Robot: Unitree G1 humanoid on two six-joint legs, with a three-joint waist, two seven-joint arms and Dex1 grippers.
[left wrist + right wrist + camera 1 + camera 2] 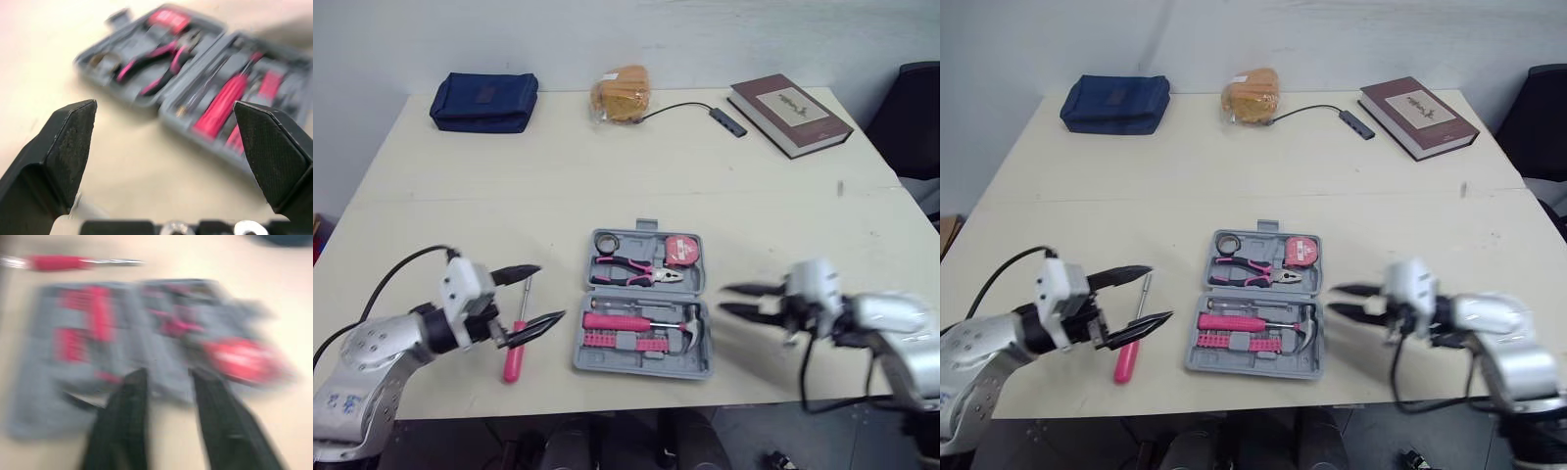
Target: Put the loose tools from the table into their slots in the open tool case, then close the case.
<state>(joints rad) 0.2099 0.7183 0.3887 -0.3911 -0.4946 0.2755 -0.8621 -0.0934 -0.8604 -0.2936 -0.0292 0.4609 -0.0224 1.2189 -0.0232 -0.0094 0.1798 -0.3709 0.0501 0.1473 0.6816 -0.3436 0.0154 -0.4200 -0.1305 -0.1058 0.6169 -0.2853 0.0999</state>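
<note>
**Desk:** Where does the loose tool lie?

**Photographer:** The pink-handled screwdriver [517, 338] lies flat on the table [607, 166], just left of the open tool case [607, 360], its shaft pointing away from the robot. The left gripper [551, 292] hangs just by it, fingers spread and empty. The right gripper [722, 299], only slightly open and likewise empty, sits off the case's right side.

**Desk:** How will it handle?

**Photographer:** Probably light and rigid, and apt to roll. The thick handle looks the surer hold, the thin steel shaft slippery.

**Desk:** Room to work?

**Photographer:** Handle end and case both sit near the table's front edge, so a nudge could tip the tool off. Bare tabletop opens behind, with the book [790, 115] and blue pouch [484, 101] well apart.
</note>
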